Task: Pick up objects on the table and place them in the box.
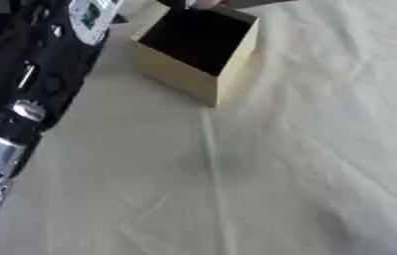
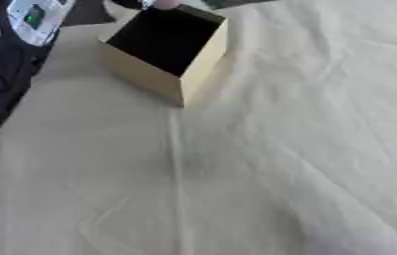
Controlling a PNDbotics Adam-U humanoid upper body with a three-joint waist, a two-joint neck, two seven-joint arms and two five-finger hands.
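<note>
The box (image 1: pixel 197 74) stood on the table (image 1: pixel 306 164) in the upper middle of both views, its open top facing up and its interior dark. It was tan in colour, with one vertical corner edge turned toward the camera. The table was covered by a pale, creased cloth (image 2: pixel 323 149) with folds running across it.

The left arm (image 1: pixel 27 84) entered from the upper left corner and ran down the left edge of the left eye view: black housing with silver joints, and a white panel (image 1: pixel 90 15) with a green patch near its upper end. The arm lay just left of the box, apart from it. Only the fingertips of the left hand showed, at the top edge by the box's far rim, so its finger state could not be told. The right hand appeared in no view.

A small pinkish shape (image 2: pixel 162 4) showed at the top edge, just behind the far rim of the box; its identity could not be told
</note>
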